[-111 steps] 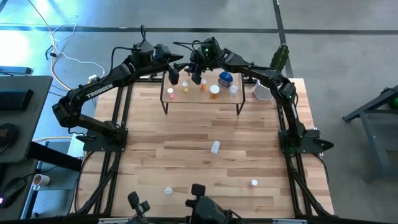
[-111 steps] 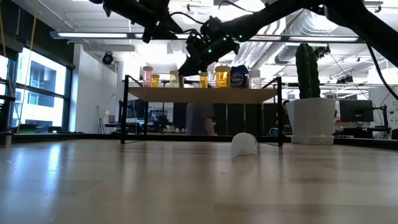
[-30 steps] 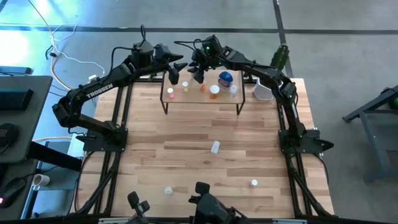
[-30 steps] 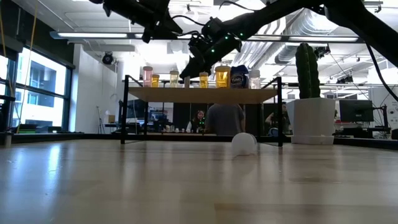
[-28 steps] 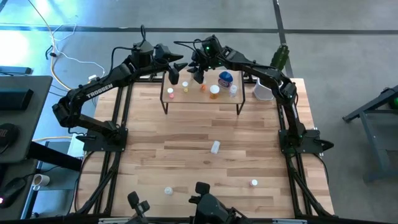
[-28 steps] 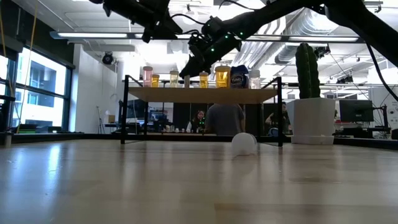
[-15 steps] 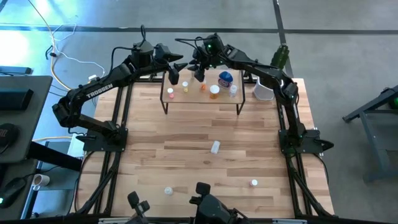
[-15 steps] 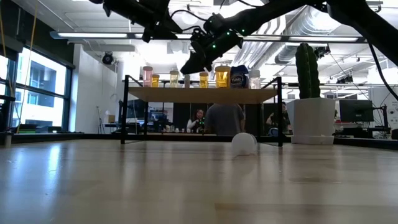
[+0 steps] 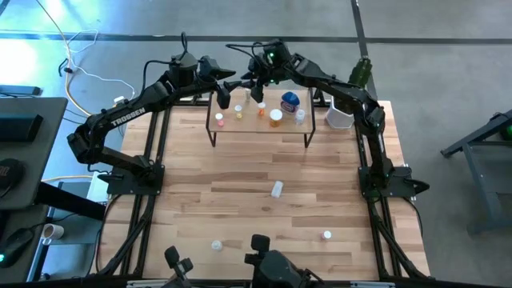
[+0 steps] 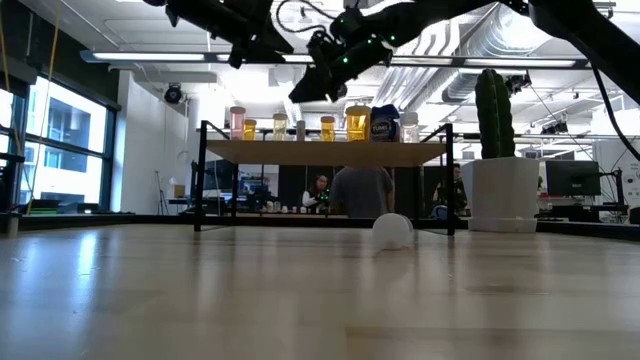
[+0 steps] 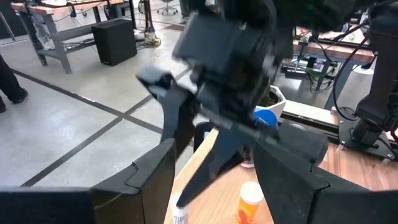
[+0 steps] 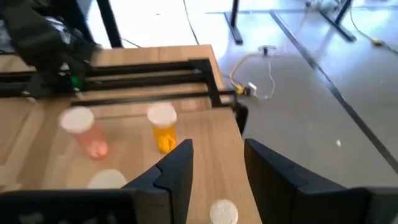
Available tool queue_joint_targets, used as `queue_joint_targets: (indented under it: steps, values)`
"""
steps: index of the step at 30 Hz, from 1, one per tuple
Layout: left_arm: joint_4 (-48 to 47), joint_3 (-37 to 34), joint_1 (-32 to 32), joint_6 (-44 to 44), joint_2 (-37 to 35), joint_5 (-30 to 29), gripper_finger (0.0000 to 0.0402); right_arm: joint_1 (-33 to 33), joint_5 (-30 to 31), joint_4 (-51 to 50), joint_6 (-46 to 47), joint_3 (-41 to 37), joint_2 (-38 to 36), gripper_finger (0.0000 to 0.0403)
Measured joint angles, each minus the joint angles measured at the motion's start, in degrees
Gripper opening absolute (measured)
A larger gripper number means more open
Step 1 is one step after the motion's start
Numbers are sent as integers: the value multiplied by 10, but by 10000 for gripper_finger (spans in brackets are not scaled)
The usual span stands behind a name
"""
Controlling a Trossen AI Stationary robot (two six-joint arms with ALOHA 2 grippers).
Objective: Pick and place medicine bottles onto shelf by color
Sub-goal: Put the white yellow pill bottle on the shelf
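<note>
The shelf (image 9: 260, 122) stands at the worktop's (image 9: 240, 208) far edge, bottles lined along it, the blue bottle (image 9: 290, 101) near its right end. Beside that end sits a white cactus pot (image 9: 337, 118). Both grippers hover over the shelf's left half, empty with fingers parted: left gripper (image 9: 226, 94), right gripper (image 9: 258, 90). A white bottle (image 9: 277, 189) lies mid-worktop before the shelf.

Dark right gripper (image 10: 303, 92) hangs up high, empty; just below it, the light wood shelf on thin black legs (image 10: 325, 152) carries a row of small bottles. Further below, a white bottle (image 10: 392, 231) lies on the tabletop.
</note>
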Motion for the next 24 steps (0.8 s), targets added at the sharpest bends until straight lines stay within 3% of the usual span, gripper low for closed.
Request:
queue_joint_targets:
  steps: [8,14,24]
  values:
    - [0,0,0,0,0,0,204,-22,-55,-56,-91,58,-1,133]
    - [0,0,0,0,0,0,204,-41,-142,-106,-189,63,-1,133]
    - [0,0,0,-1,0,0,204,-35,-145,-121,-262,63,11,133]
